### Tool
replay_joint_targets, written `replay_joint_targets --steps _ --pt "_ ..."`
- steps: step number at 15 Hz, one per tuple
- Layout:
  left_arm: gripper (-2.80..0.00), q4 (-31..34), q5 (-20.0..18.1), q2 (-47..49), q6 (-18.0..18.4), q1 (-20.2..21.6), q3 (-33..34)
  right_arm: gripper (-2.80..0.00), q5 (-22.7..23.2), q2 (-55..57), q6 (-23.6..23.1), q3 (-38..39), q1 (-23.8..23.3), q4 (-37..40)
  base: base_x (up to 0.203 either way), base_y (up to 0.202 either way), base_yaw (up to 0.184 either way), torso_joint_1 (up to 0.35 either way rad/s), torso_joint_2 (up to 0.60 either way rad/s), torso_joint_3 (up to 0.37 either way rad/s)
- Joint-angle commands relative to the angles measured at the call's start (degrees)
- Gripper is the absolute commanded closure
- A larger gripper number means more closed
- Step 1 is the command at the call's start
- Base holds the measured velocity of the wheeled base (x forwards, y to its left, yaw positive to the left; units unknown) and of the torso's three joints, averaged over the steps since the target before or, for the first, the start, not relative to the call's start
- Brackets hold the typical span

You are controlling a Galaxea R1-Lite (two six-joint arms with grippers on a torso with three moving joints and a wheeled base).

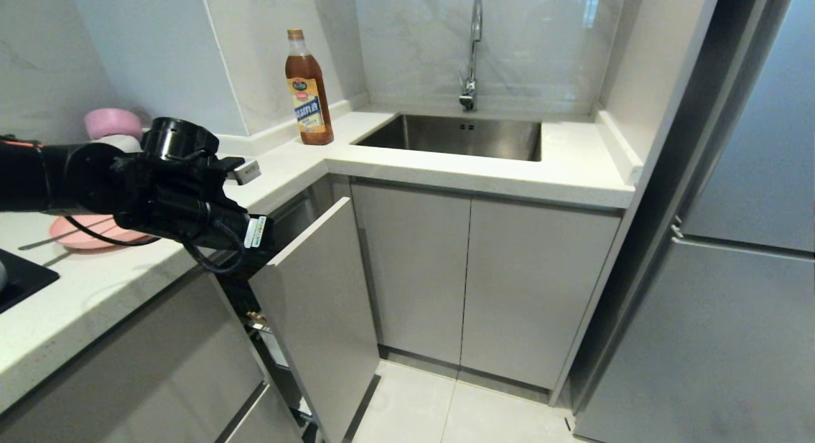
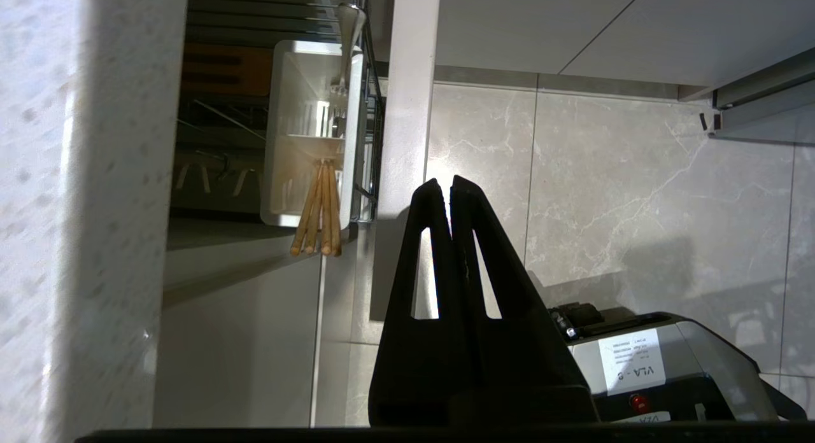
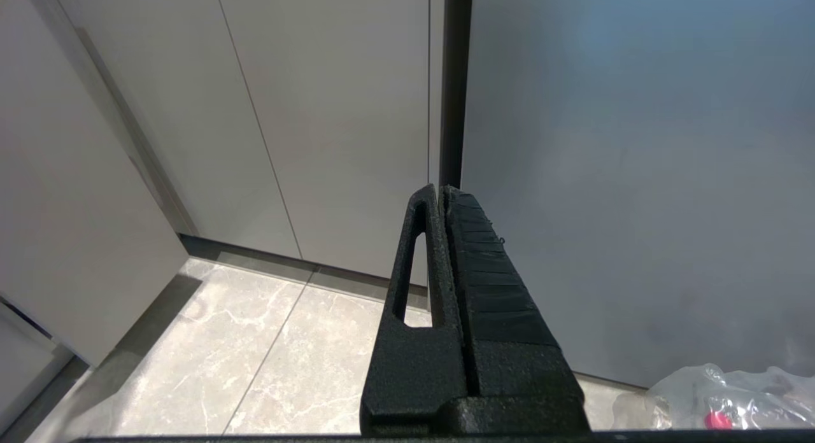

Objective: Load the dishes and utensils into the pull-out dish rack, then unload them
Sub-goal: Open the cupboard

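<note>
The pull-out dish rack stands partly drawn out under the counter, its pale grey front panel (image 1: 312, 303) angled into the room. In the left wrist view its white caddy (image 2: 290, 131) holds light-brown chopsticks (image 2: 318, 207), and a slim pale handle (image 2: 347, 42) stands further in. Beside them are the wire basket (image 2: 372, 112) and the copper-brown strip (image 2: 223, 70). My left arm (image 1: 165, 188) reaches over the counter edge. The left gripper (image 2: 446, 182) points down by the panel's top edge, shut and empty. A pink plate (image 1: 95, 236) lies on the counter. The right gripper (image 3: 442, 189) hangs shut and empty.
A brown bottle (image 1: 309, 90) stands at the counter corner beside the sink (image 1: 458, 137) and faucet (image 1: 471, 55). A pink round thing (image 1: 113, 121) sits behind my left arm. There is a black cooktop (image 1: 19, 277) at far left, a fridge (image 1: 732, 271) at right and a plastic bag (image 3: 719, 398) on the floor.
</note>
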Motion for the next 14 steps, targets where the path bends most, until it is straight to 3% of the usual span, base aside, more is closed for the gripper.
replay_joint_targets --steps 1,3,4,5,14 --pt "0.0 0.04 -0.05 1.43 -0.03 -0.16 -0.64 0.0 0.0 0.09 0.0 0.0 0.0 0.0 0.0 0.0 0.0 0.0 0.0 0.0" --pt "0.0 -0.02 -0.05 2.65 0.08 -0.17 -1.65 0.0 0.0 0.09 0.0 0.0 0.0 0.0 0.0 0.0 0.0 0.0 0.0 0.0" --pt "-0.24 -0.06 -0.05 2.78 0.23 -0.17 -1.75 0.0 0.0 0.09 0.0 0.0 0.0 0.0 0.0 0.0 0.0 0.0 0.0 0.0" --pt "-2.8 -0.06 -0.05 2.87 0.24 -0.17 -2.01 0.0 0.0 0.09 0.0 0.0 0.0 0.0 0.0 0.0 0.0 0.0 0.0 0.0" --pt "-2.8 -3.57 -0.05 7.31 -0.12 -0.22 -3.56 0.0 0.0 0.09 0.0 0.0 0.0 0.0 0.0 0.0 0.0 0.0 0.0 0.0"
